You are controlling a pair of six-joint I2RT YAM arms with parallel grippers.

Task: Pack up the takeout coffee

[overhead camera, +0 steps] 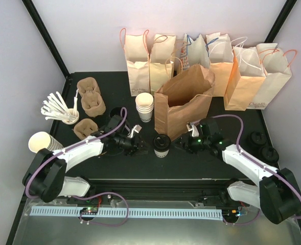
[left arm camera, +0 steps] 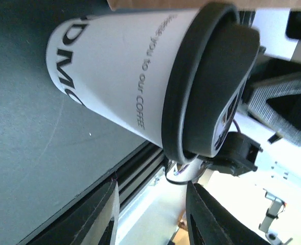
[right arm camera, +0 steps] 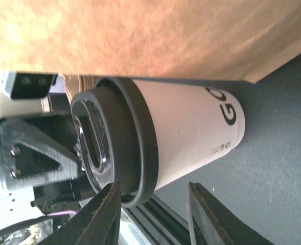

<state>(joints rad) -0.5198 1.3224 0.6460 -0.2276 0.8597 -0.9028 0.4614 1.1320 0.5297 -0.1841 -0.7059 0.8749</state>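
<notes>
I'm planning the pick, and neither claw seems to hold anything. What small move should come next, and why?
Probably ease the left claw forward until its open jaws straddle the small white paper cup with the round black plastic lid. The cup stands upright and untouched, just short of that claw, in front of the open brown paper bag.

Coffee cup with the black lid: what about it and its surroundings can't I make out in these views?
- Coffee cup logo: left wrist view, it wraps round the cup's curve; right wrist view, only two letters show.
- Cup's contents: every view, the lid covers them.
- Brown bag bottom: top view, its own front wall hides it.
</notes>
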